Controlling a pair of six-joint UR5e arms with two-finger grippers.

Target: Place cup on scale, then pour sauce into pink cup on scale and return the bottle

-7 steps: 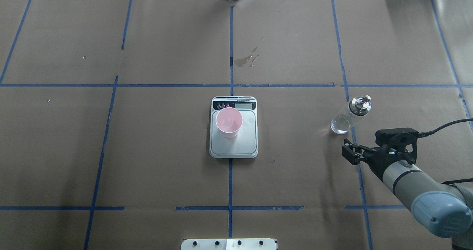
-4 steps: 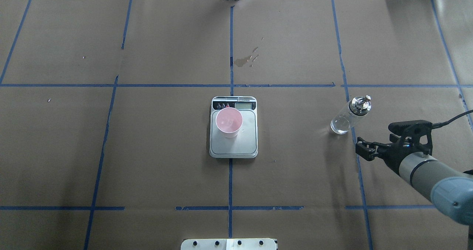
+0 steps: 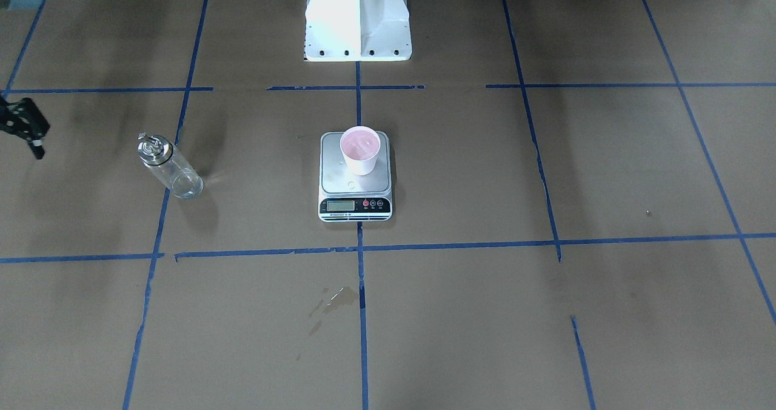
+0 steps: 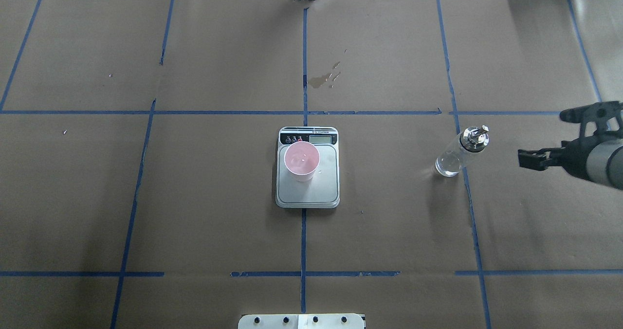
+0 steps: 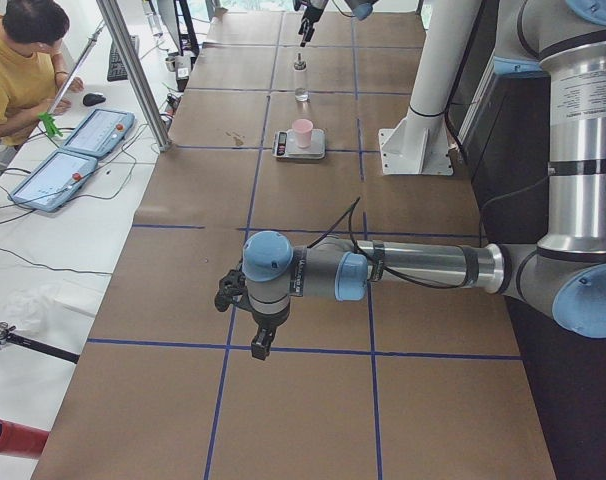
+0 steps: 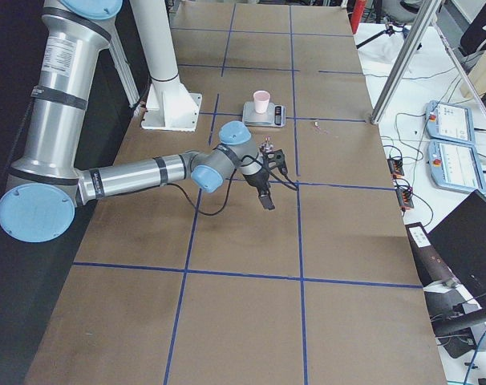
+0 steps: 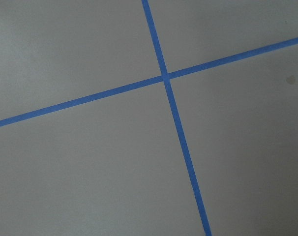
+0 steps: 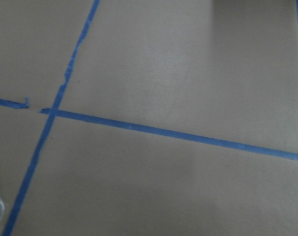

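The pale pink cup (image 4: 302, 161) stands upright on the far left part of the scale's (image 4: 307, 192) steel platform; they also show in the front view, the cup (image 3: 360, 150) on the scale (image 3: 354, 207). The clear glass bottle (image 4: 460, 151) with its silver pourer stands upright on the paper to the right, with clear liquid in it (image 3: 170, 167). My right gripper (image 4: 530, 158) hangs empty and open, well to the right of the bottle and apart from it. My left gripper (image 5: 258, 345) shows only in the exterior left view, far from these things; it is empty, but I cannot tell whether it is open.
A dried stain (image 4: 323, 78) marks the paper beyond the scale. The robot's white base (image 3: 357, 16) stands on the near side of the scale. Blue tape lines grid the brown paper. An operator (image 5: 23, 60) sits at the side desk with tablets.
My right gripper has drawn back to the right and farther from me, away from the bottle. The bottle, cup and scale have not moved.
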